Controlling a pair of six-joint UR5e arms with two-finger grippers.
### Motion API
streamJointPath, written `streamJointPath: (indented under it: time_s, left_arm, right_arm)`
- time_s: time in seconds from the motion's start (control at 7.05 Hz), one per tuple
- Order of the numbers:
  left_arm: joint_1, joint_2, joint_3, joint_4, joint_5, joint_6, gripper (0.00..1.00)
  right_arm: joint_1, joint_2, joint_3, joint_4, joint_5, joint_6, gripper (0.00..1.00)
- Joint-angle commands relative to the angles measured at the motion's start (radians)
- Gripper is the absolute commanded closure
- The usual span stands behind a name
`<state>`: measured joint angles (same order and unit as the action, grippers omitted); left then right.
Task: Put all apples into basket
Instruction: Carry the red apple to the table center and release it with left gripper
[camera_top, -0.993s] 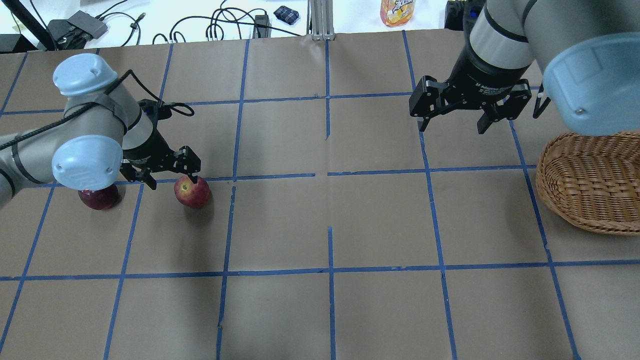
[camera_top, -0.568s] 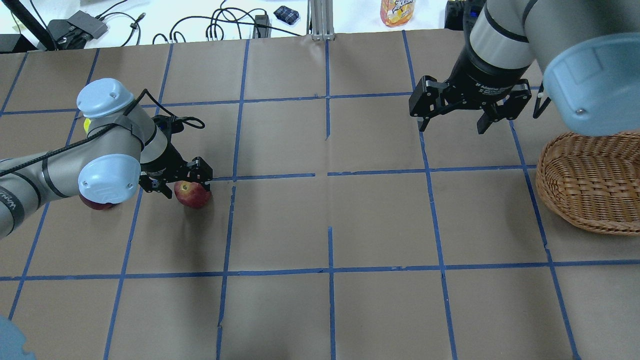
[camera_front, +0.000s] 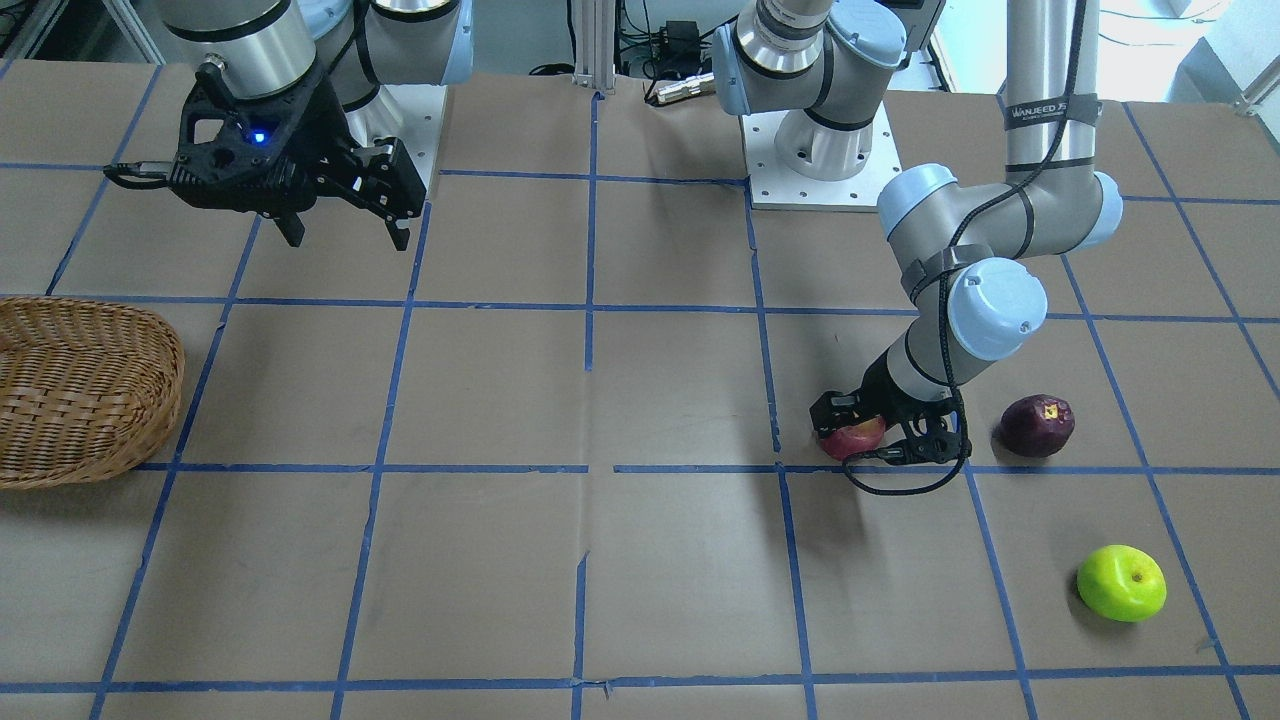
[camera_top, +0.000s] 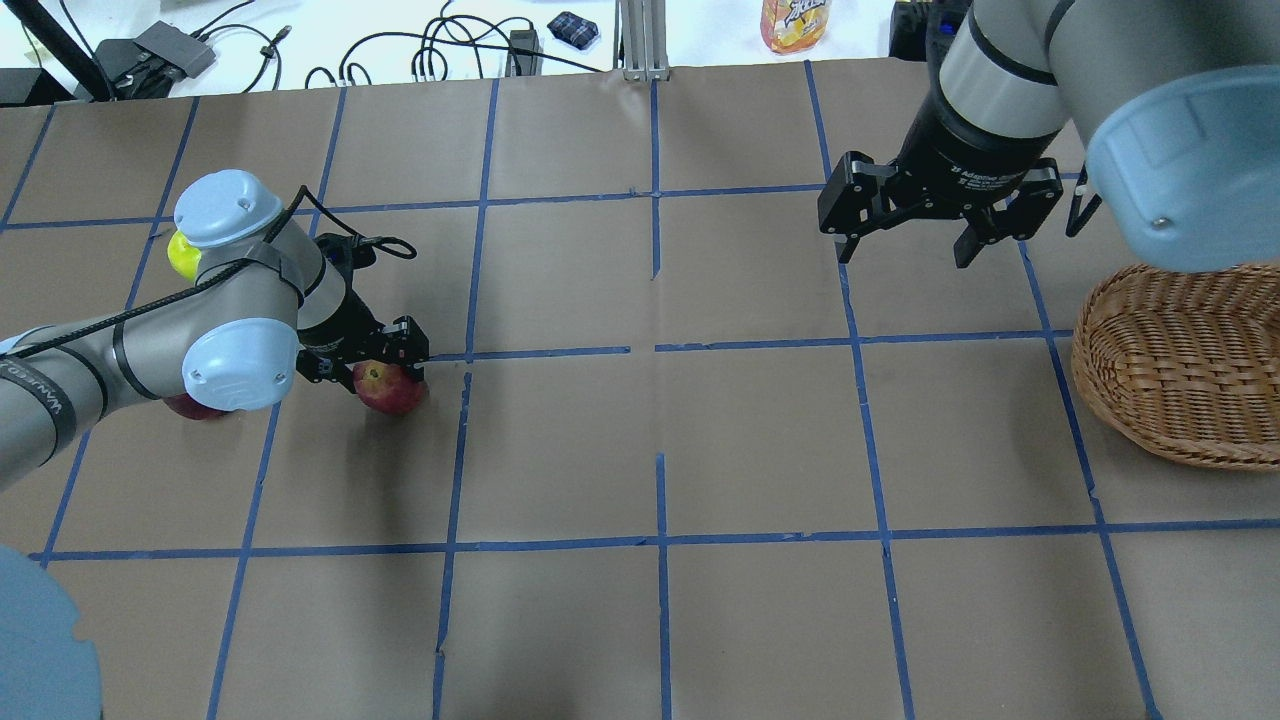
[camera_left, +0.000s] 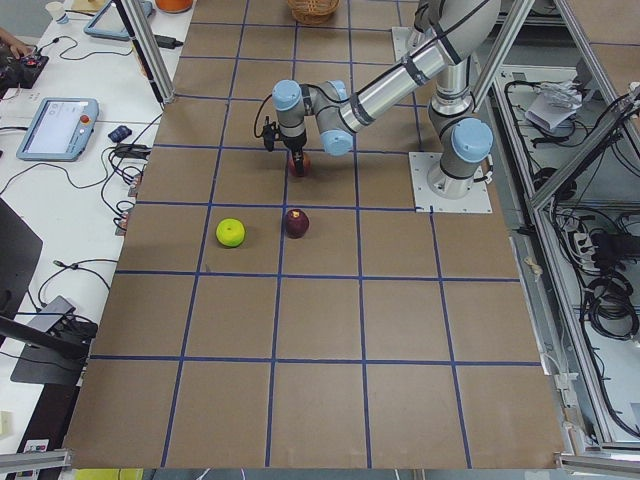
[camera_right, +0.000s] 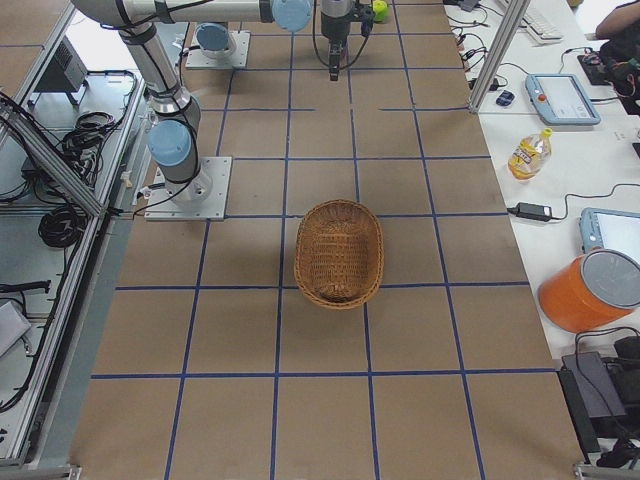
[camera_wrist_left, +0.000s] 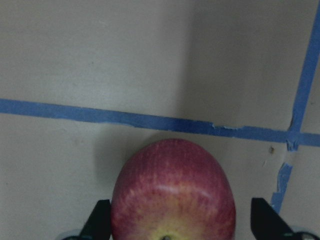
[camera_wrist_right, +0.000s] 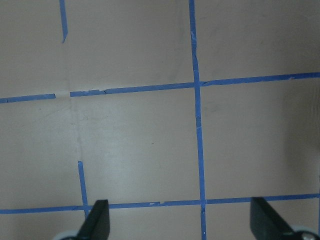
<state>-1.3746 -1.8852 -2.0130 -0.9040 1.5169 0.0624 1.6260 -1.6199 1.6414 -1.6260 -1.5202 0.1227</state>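
The red apple (camera_top: 390, 390) lies on the table at the left, and my left gripper (camera_top: 366, 362) is low over it, open, a finger on each side. In the left wrist view the red apple (camera_wrist_left: 172, 192) fills the space between the fingertips (camera_wrist_left: 100, 220), with a gap on its right. The dark purple apple (camera_front: 1038, 425) sits just beyond my left arm, and the lime green apple (camera_front: 1122, 582) lies further out. The wicker basket (camera_top: 1180, 360) stands at the right edge. My right gripper (camera_top: 905, 250) hangs open and empty above the table near the basket.
Brown paper with blue tape grid lines (camera_top: 660, 345) covers the table. Cables, a dark box (camera_top: 170, 48) and an orange bottle (camera_top: 795, 22) lie on the white bench past the far edge. The left arm's wrist (camera_top: 240, 360) hides part of the purple apple in the overhead view.
My left arm has lowered, bringing its open gripper from beside the red apple down around it. The green apple now shows behind the wrist. The right arm has not moved.
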Motion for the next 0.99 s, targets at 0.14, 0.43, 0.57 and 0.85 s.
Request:
streamJointPath:
  time_s: [0.14,0.43,0.57,0.85]
  left_arm:
    - [-0.056,0.020,0.051,-0.007,-0.033,-0.155,0.87]
    - [-0.324,-0.023,0.118,0.086,-0.147,-0.463,0.91]
    - [-0.450,-0.072,0.204,0.091,-0.133,-0.592,0.92]
    - [-0.572,-0.176,0.351,0.080,-0.041,-0.644,0.91]
  right_arm:
    - [0.000,0.000,0.000,0.000,0.000,0.000,0.00]
    - [0.000,0.002,-0.002,0.000,0.000,0.000,0.00]
    - [0.000,0.002,0.000,0.000,-0.002,0.000,0.00]
    - [0.000,0.005,0.000,0.000,0.002,0.002,0.00]
